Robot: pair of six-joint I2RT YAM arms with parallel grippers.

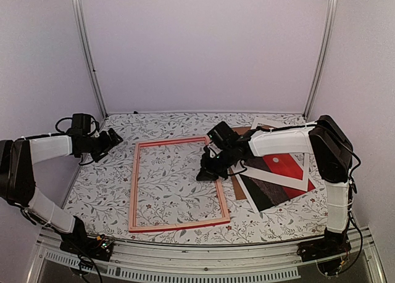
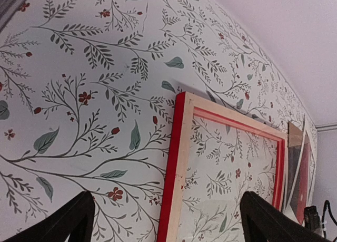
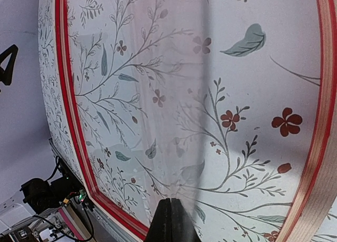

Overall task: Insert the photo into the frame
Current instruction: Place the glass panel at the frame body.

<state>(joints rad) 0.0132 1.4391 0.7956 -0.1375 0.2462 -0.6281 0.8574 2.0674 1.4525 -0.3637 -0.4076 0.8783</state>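
A floral-patterned table is filling the view. The frame is lying flat at its middle, pale wood side up with red edges showing. The photo is lying flat to the right of the frame, outside it, red and dark halves facing up, partly hidden under the right arm. The right gripper is reaching over the inside of the frame's right rail, its fingers clenched together; whether it is touching the rail is unclear. The left gripper is hanging left of the frame, well apart from it, jaws spread wide and gripping nothing.
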